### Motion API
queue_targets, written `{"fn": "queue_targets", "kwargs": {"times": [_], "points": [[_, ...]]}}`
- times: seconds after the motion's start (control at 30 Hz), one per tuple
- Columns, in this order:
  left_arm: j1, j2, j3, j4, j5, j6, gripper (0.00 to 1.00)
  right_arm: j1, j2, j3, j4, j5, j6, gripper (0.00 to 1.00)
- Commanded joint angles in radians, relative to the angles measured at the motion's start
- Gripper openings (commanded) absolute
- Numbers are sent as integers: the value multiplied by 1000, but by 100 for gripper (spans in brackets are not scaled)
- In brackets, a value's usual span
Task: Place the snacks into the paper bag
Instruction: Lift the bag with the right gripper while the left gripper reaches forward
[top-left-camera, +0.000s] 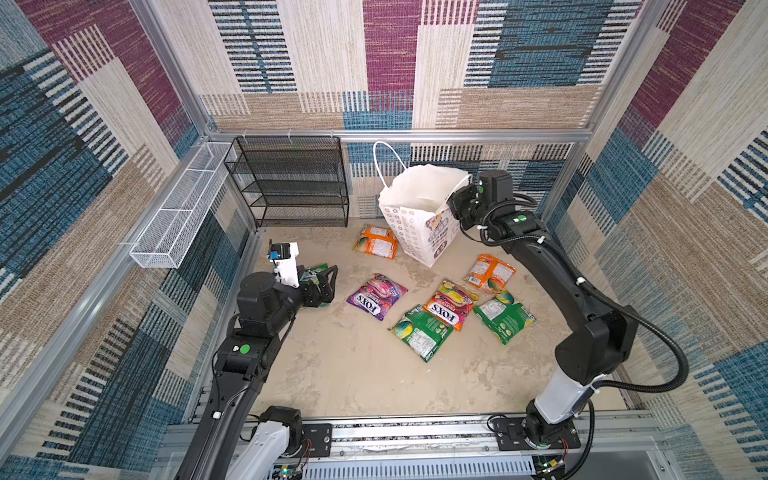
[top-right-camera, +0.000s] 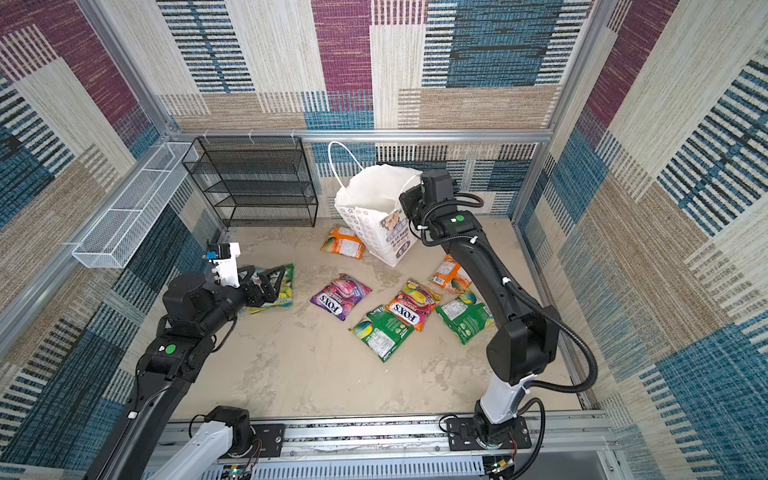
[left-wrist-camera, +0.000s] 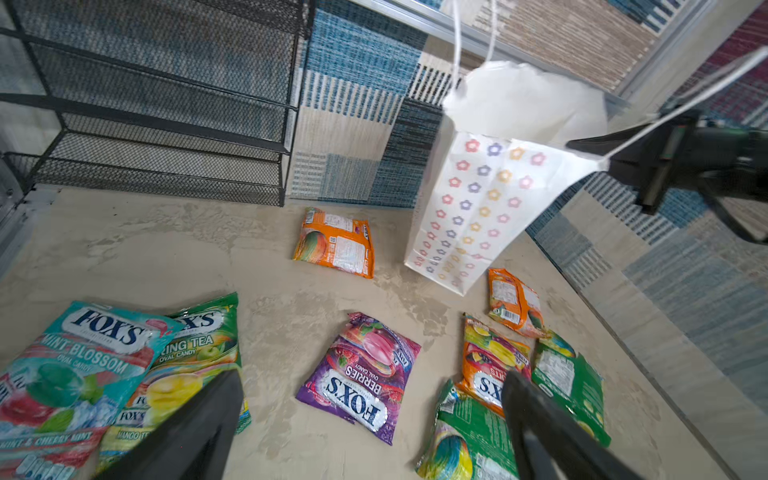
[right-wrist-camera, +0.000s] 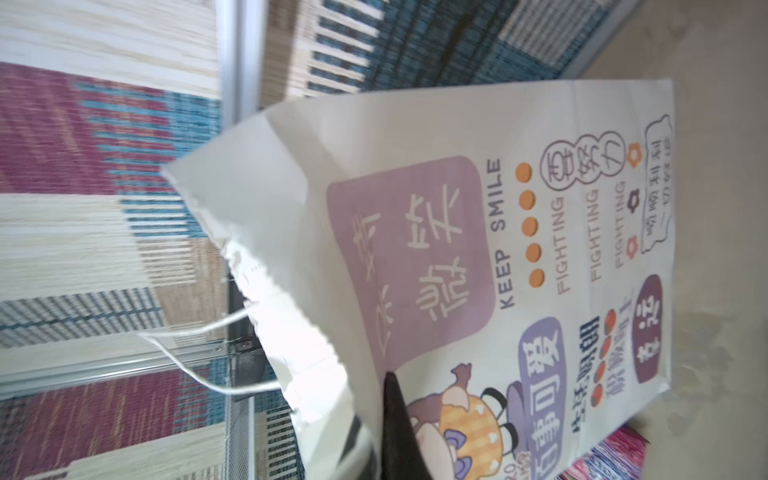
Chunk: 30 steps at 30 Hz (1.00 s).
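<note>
The white paper bag (top-left-camera: 415, 237) (top-right-camera: 376, 237) stands tilted at the back, mouth open. My right gripper (top-left-camera: 457, 204) (right-wrist-camera: 374, 415) is shut on the bag's rim beside the cartoon face (right-wrist-camera: 461, 419), with one finger inside and one outside. Snacks lie on the floor: an orange packet (top-left-camera: 376, 242) next to the bag, a purple one (top-left-camera: 376, 296), a red-orange one (top-left-camera: 451, 305), two green ones (top-left-camera: 419, 332) (top-left-camera: 505, 316) and another orange one (top-left-camera: 490, 273). My left gripper (top-right-camera: 275, 283) (left-wrist-camera: 372, 376) is open over a teal packet (left-wrist-camera: 79, 365) and a yellow-green packet (left-wrist-camera: 195, 353), with nothing between its fingers.
A black mesh rack (top-left-camera: 291, 183) stands against the back wall to the left of the bag. A white wire basket (top-left-camera: 178, 216) hangs on the left frame rail. Patterned walls and aluminium posts close in the beige floor (top-left-camera: 353, 374) on three sides.
</note>
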Motion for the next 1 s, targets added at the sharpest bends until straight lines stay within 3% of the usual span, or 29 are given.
{"fn": "queue_targets", "kwargs": {"times": [0.0, 0.23, 0.43, 0.57, 0.73, 0.87, 0.97], "points": [[3, -5, 19, -7, -121, -113, 100, 23, -32, 34, 52, 32, -114, 0], [19, -99, 25, -8, -88, -125, 100, 116, -73, 116, 33, -7, -240, 0], [45, -92, 136, -184, -185, -68, 100, 196, -90, 70, -14, -60, -305, 0], [46, -157, 100, -144, -194, -86, 100, 251, -97, 30, -31, -93, -346, 0], [45, -151, 192, -322, -102, -68, 100, 325, -64, 41, -106, -127, -360, 0], [45, -110, 256, -448, 54, -35, 100, 372, -7, 69, -160, -204, -345, 0], [45, -123, 283, -520, 82, -18, 100, 389, 45, 93, -195, -281, -333, 0]]}}
